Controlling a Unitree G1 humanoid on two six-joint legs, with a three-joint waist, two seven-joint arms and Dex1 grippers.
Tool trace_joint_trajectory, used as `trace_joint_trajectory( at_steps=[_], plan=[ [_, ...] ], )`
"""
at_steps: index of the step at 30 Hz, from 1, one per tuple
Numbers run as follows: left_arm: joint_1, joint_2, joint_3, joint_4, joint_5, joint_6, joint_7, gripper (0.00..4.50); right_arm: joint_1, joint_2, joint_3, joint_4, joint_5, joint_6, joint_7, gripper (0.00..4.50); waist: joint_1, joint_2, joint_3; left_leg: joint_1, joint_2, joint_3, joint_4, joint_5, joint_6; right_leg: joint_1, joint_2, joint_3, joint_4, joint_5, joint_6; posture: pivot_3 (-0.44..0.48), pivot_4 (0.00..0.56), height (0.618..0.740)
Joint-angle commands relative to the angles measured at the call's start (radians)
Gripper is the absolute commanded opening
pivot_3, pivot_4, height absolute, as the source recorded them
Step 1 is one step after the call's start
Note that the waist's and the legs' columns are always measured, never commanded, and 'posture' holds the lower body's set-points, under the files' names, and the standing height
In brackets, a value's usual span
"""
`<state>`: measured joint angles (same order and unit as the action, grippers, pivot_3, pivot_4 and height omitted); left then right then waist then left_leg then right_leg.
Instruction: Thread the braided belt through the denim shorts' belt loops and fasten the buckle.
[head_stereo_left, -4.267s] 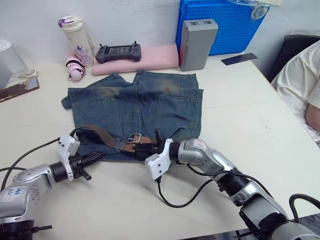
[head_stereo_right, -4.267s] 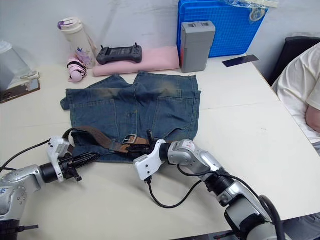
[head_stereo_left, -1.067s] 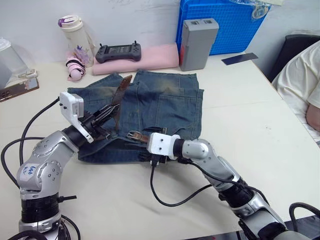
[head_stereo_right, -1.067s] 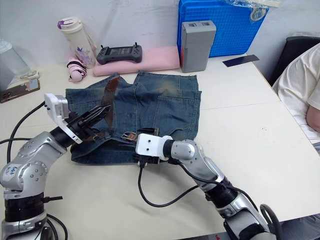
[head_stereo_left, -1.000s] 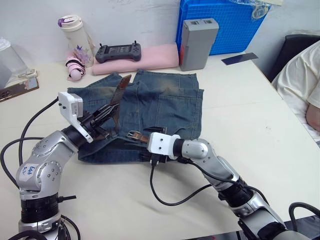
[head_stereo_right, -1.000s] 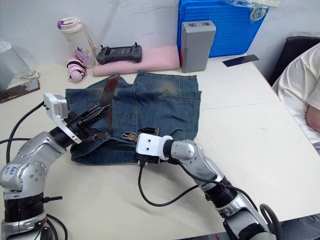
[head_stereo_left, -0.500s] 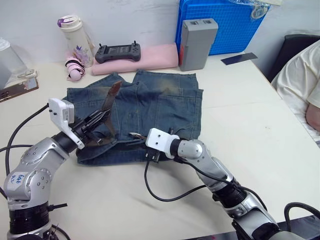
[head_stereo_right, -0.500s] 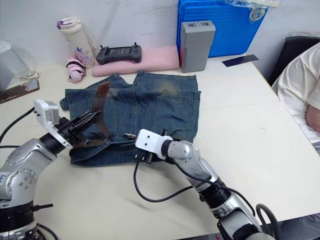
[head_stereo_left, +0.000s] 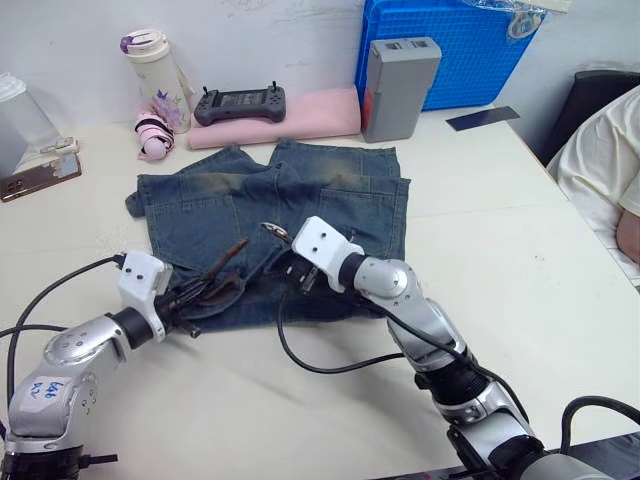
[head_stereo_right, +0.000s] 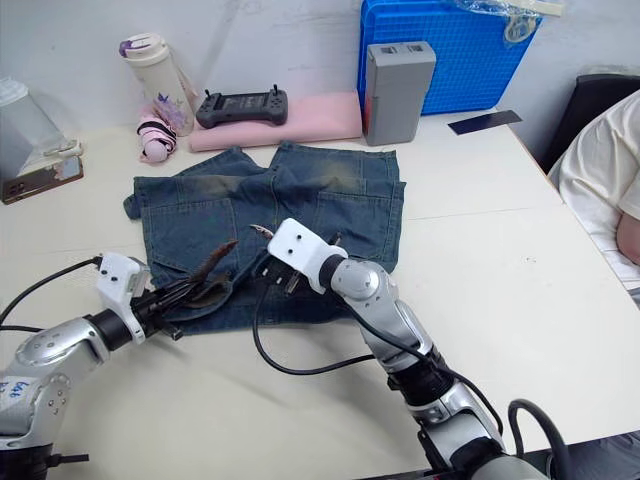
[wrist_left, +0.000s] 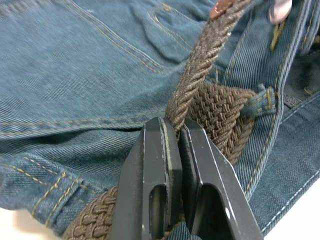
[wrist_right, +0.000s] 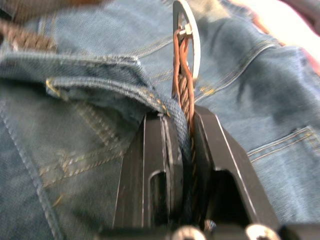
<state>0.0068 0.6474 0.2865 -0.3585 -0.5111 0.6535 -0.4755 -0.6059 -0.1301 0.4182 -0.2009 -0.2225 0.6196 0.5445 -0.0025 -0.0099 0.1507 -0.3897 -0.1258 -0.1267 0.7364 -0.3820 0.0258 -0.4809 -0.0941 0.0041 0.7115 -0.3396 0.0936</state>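
My left end effector (wrist_left: 172, 131) is pinching the tail of the belt (wrist_left: 197, 65), which runs along the waistband of the shorts (head_stereo_left: 330, 200) spread on the table (head_stereo_left: 520, 240). My right end effector (wrist_right: 176, 125) is clamped on the belt's other end, and on a fold of denim with it, just behind the buckle (wrist_right: 186, 30). To fasten well, I judge I should keep the buckle raised and steady and feed the tail toward it without slack.

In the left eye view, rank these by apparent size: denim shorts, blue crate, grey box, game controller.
1. denim shorts
2. blue crate, cut by the frame edge
3. grey box
4. game controller, clearly smaller than the box in area.
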Motion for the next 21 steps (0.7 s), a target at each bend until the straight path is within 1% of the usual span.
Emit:
trace_joint_trajectory(
  at_steps=[1, 9, 21],
  plan=[
    [-0.02, -0.004, -0.038, -0.03, 0.025, 0.016, 0.016, 0.0, -0.004, -0.002, -0.011, -0.09, 0.01, 0.007, -0.006, 0.03, 0.0, 0.0, 0.0, 0.0, 0.0, 0.0, 0.0, 0.0, 0.0, 0.0, 0.0, 0.0, 0.0, 0.0, 0.0, 0.0, 0.15, 0.676],
    [-0.097, -0.05, -0.076, -0.029, 0.024, 0.06, 0.049, 0.0, 0.0, -0.011, 0.019, -0.094, 0.016, 0.029, 0.003, 0.03, 0.0, 0.0, 0.0, 0.0, 0.0, 0.0, 0.0, 0.0, 0.0, 0.0, 0.0, 0.0, 0.0, 0.0, 0.0, 0.0, 0.15, 0.676],
    [-0.144, -0.104, -0.104, -0.015, 0.042, 0.093, 0.082, 0.0, -0.005, -0.035, 0.056, -0.083, 0.005, 0.014, 0.005, 0.03, 0.001, 0.0, 0.0, 0.0, 0.0, 0.0, 0.0, 0.0, 0.0, 0.0, 0.0, 0.0, 0.0, 0.0, 0.0, 0.0, 0.15, 0.676]
  ],
)
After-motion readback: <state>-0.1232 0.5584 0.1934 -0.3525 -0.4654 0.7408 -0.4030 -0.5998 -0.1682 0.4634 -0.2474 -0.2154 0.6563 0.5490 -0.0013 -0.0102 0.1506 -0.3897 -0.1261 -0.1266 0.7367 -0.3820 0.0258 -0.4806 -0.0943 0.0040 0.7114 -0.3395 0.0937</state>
